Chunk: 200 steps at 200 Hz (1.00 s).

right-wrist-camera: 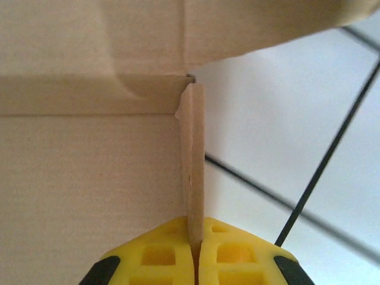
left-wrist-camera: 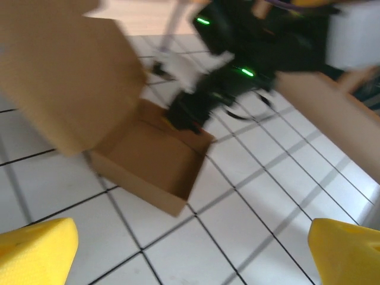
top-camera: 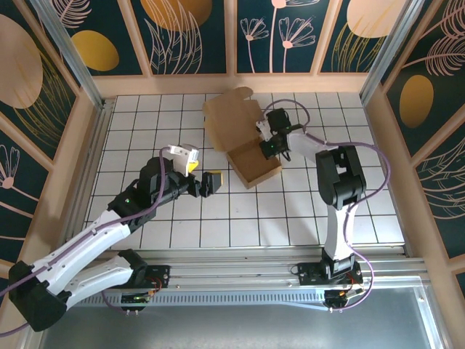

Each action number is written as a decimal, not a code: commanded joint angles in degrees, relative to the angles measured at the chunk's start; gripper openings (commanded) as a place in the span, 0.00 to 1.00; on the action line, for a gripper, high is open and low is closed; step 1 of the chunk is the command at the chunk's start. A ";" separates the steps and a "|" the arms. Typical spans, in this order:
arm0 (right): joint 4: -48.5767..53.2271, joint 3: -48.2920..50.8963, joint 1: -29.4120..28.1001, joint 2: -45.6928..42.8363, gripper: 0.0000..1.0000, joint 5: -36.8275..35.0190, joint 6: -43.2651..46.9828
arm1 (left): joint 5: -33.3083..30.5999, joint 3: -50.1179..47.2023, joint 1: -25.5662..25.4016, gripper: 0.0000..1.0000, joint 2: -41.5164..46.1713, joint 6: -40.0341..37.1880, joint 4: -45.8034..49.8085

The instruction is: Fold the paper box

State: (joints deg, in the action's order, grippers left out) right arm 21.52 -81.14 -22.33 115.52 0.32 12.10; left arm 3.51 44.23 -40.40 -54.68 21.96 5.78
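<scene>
The paper box is brown cardboard and stands as an open tray on the white tiles, its lid flap raised behind it. My right gripper reaches down at the box's far right wall. In the right wrist view this gripper is shut on the thin upright wall edge, with the box's inside to the left. My left gripper hovers just left of the box, open and holding nothing. Its yellow fingertips sit wide apart in the left wrist view, facing the box.
The tiled table is walled by a wooden frame at the back and sides. The right arm rises from the near edge right of the box. The tiles left of the box and in front of it lie bare.
</scene>
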 commanded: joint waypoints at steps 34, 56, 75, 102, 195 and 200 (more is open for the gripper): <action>0.85 14.67 -5.26 -11.53 0.01 -16.03 -44.18 | -13.48 5.18 0.15 0.98 -8.42 10.26 3.00; -0.61 18.54 -8.68 -16.29 0.08 -18.77 -50.72 | -15.07 3.93 0.28 0.99 -8.69 10.36 1.16; -3.91 21.71 -10.94 -17.96 0.09 -17.82 -53.69 | -15.49 2.96 0.15 0.99 -8.60 7.86 -0.35; -5.83 21.08 -10.98 -19.47 0.21 -17.90 -49.21 | -14.80 2.76 0.22 0.99 -9.75 6.00 -1.12; -13.18 18.03 7.67 -29.38 0.70 8.25 -23.47 | 12.73 15.72 10.68 0.87 -28.58 -4.35 -9.49; -14.04 17.99 9.23 -28.78 0.72 10.67 -22.43 | 14.88 17.24 11.86 0.88 -30.67 -5.35 -9.58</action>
State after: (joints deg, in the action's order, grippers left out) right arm 11.42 -62.54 -19.14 86.74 -0.82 -18.57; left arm 4.29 55.94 -34.20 -79.40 22.22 1.85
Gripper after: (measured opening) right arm 0.675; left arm 0.877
